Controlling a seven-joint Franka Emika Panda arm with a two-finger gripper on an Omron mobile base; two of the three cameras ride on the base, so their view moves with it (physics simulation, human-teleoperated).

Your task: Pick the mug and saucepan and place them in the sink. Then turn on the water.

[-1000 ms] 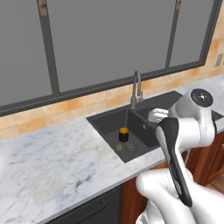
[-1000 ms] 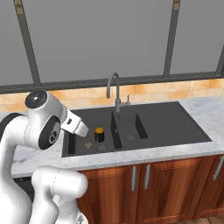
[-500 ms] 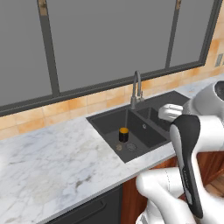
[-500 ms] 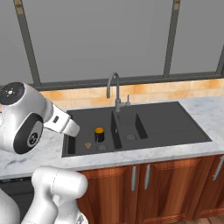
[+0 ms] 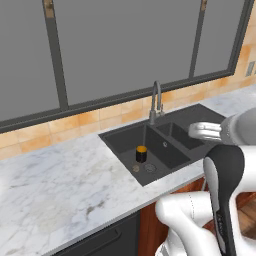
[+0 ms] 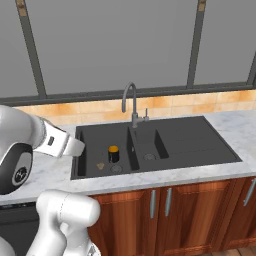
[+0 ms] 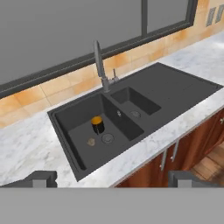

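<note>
The mug (image 5: pixel 141 154) stands upright in the big left bowl of the sink (image 5: pixel 120 141), on the dark floor, just beside the round drain (image 5: pixel 150 168) and a small tan bit (image 5: pixel 135 168) lying near it. The mug is black with an orange top. The grey tap (image 5: pixel 155 101) rises behind the wall between the big bowl and the small bowl. The white marble countertop (image 5: pixel 60 185) goes all around the sink, with brown cupboard doors (image 6: pixel 165 205) below. In the hand view the sink (image 7: pixel 78 118) lies far ahead, and the mug (image 7: pixel 97 124) sits in it. The jaws are spread wide apart and hold nothing, well away from the mug
</note>
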